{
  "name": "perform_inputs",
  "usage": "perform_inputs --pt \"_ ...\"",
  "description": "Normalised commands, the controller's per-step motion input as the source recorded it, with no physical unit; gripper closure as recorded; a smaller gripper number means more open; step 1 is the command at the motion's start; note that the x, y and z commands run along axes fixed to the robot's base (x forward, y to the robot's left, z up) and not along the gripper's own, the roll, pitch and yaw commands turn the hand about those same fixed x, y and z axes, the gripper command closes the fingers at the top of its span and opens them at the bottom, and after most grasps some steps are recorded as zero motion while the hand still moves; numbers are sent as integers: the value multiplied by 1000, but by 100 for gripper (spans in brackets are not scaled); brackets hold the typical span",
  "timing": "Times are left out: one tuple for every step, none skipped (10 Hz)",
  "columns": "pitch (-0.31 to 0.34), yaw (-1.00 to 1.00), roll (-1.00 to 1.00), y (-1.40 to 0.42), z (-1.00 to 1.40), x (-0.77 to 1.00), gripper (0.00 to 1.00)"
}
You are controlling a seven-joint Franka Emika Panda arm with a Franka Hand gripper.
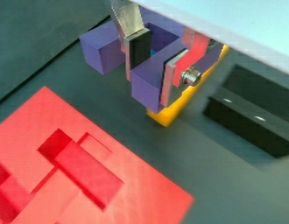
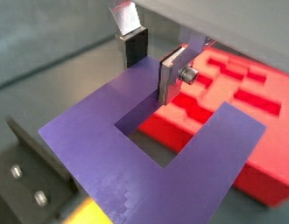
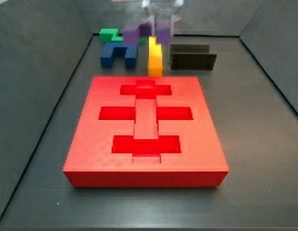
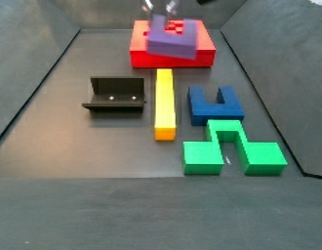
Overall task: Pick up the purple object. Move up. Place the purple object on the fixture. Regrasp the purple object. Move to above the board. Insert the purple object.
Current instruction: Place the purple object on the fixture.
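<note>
**Pincer carries the purple block off the counter**

Pincer [image 1: 157, 59] plates are clamped on 1 prong of the purple object [image 1: 144, 68], gripping it by the inner and outer faces of that prong; in both wrist views the silver plates with dark pads straddle the violet plastic. The U-shaped block appears lifted clear of the counter [image 4: 72, 146], hanging tilted beneath the pincer in a side view [image 4: 168, 41].

Gripping a single prong leaves the flat base free, which I judge suits setting it down on the fixture [image 4: 118, 95] for a regrasp, since this hold probably would not let the block enter a recess of the board [image 3: 145, 126] squarely.

From a side view, the purple object sits at about 12 o'clock of the yellow bar [image 4: 164, 100], in front of the red board [image 4: 144, 46], with the black fixture at roughly 8 o'clock from it, well apart. The blue block [image 4: 214, 104] and green block [image 4: 229, 148] lie at 4 to 5 o'clock, untouched on the counter.

The arm itself is mostly out of frame; only the pincer body shows, coming down from above with its plates pointing roughly downward. My judgement: the pick and lift are done, and placing on the fixture is the next step.
</note>
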Motion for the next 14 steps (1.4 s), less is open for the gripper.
perform_inputs --pt "171 -83 -143 180 586 1000 100" --pt "206 -69 -171 177 546 1000 100" --pt "229 -46 -229 163 497 997 100" --pt "246 -20 -337 129 437 980 100" --pt "254 0 -426 157 323 946 100" --pt "203 0 -580 246 123 877 100" --pt "177 0 -617 303 51 851 100" --pt "197 0 -643 289 0 831 100" --pt "109 -34 -563 329 17 860 100" --pt "86 -71 -466 346 0 894 100" --pt "117 -60 -386 351 0 917 100" --pt "180 -103 -174 320 0 974 100" --pt "169 -114 -191 291 0 989 100" --pt "197 -111 -214 274 -43 977 100"
